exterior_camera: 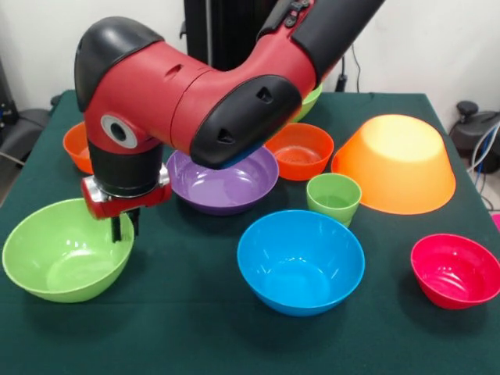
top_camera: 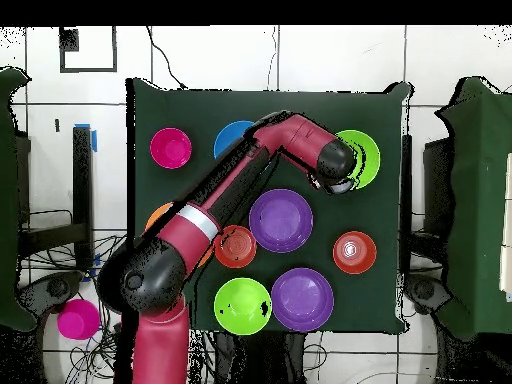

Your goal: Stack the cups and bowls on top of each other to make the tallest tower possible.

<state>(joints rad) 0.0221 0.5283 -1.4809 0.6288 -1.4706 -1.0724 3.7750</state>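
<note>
The gripper, its fingers close together, straddles the near green bowl's rim, with two purple bowls, a blue bowl and one green cup around.

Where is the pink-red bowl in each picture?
Front view: the pink-red bowl sits at the lower right, right of the blue bowl.
Overhead view: the same bowl sits at the upper left, left of the blue bowl.
Shared landmark: the blue bowl.
</note>
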